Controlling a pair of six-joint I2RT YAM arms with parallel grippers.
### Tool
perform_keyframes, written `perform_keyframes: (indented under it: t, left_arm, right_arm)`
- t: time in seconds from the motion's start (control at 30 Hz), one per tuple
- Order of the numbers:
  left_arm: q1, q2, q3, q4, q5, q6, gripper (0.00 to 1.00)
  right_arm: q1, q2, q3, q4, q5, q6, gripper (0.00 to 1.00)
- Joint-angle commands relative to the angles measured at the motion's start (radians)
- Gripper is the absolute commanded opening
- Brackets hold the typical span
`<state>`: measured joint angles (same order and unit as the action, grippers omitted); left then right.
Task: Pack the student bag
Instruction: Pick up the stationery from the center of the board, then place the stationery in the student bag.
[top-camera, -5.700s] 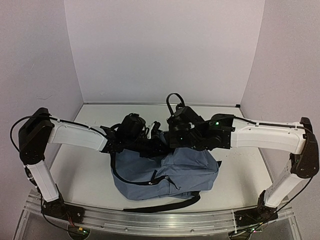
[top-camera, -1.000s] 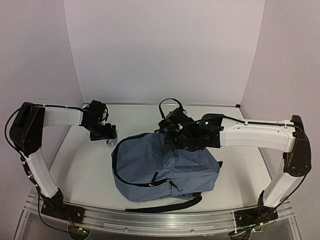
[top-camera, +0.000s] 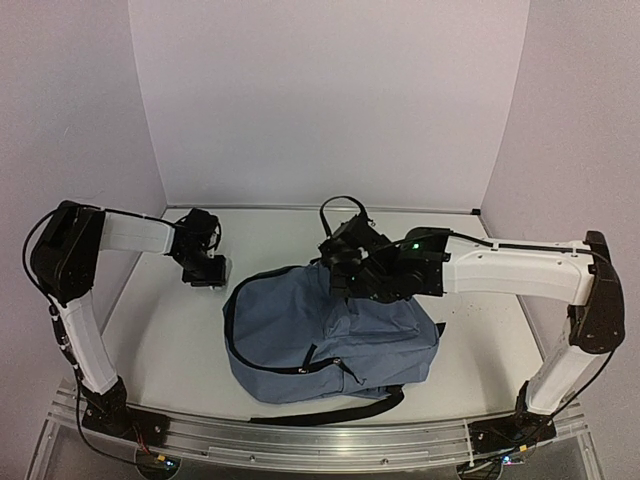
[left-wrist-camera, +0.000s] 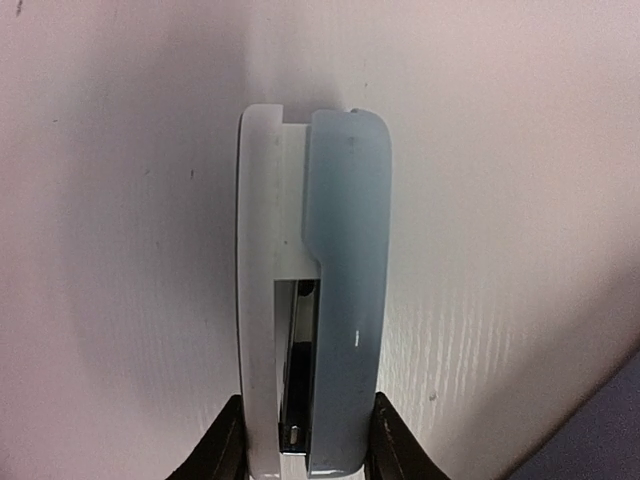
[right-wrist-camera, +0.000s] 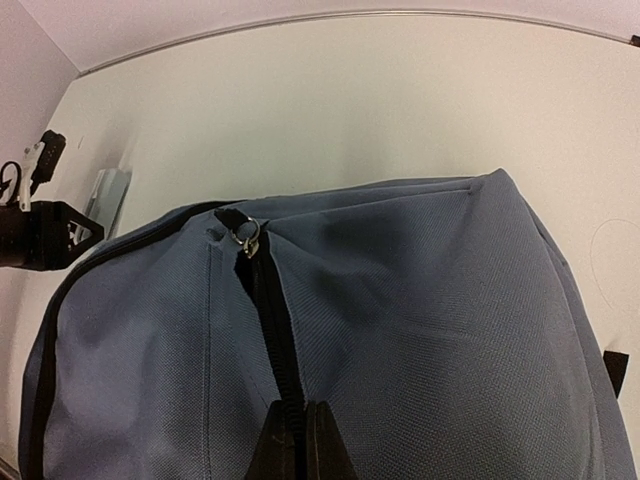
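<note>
The student bag (top-camera: 330, 335), slate-blue with black straps, lies in the middle of the table. My right gripper (top-camera: 345, 275) is shut on the black zipper edge (right-wrist-camera: 262, 300) at its top, and a metal zipper pull (right-wrist-camera: 245, 235) shows just beyond. A white and light-blue stapler (left-wrist-camera: 320, 300) lies flat on the table to the left of the bag. My left gripper (left-wrist-camera: 305, 440) is closed round its near end, with a finger pressed on each long side. The right wrist view shows the stapler (right-wrist-camera: 105, 195) beside the left gripper (right-wrist-camera: 40, 235).
A loop of my own black cable sticks up behind the right gripper. A black strap (top-camera: 330, 410) trails along the table's near edge. White walls close off the table at the back and on both sides.
The left arm has pulled out of the bag's mouth to the table at the left. Over the last second its jaws have closed in on the stapler. The right gripper keeps its hold.
</note>
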<state>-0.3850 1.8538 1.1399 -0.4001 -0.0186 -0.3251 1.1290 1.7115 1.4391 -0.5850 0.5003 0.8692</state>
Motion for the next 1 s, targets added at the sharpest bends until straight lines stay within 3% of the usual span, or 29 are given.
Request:
perform_keyframes:
  t: [0.0, 0.13, 0.27, 0.47, 0.97]
  left_arm:
    - [-0.019, -0.231, 0.0, 0.005, 0.077, -0.053, 0.02]
    - [-0.064, -0.392, 0.01, 0.027, 0.326, -0.115, 0.01]
    - [-0.091, -0.443, 0.023, 0.05, 0.627, -0.212, 0.01]
    - [-0.2, -0.451, 0.003, 0.083, 0.837, -0.356, 0.0]
    - [-0.344, -0.447, -0.109, 0.243, 0.854, -0.523, 0.0]
  right_arm:
    - [0.001, -0.092, 0.017, 0.04, 0.039, 0.001, 0.0]
    - [0.001, -0.112, 0.018, 0.058, 0.048, -0.003, 0.0]
    - [0.002, -0.117, 0.009, 0.092, 0.049, -0.011, 0.0]
    - [0.001, -0.112, 0.026, 0.142, 0.065, -0.067, 0.0]
    - [0.001, -0.116, 0.035, 0.29, 0.07, -0.158, 0.0]
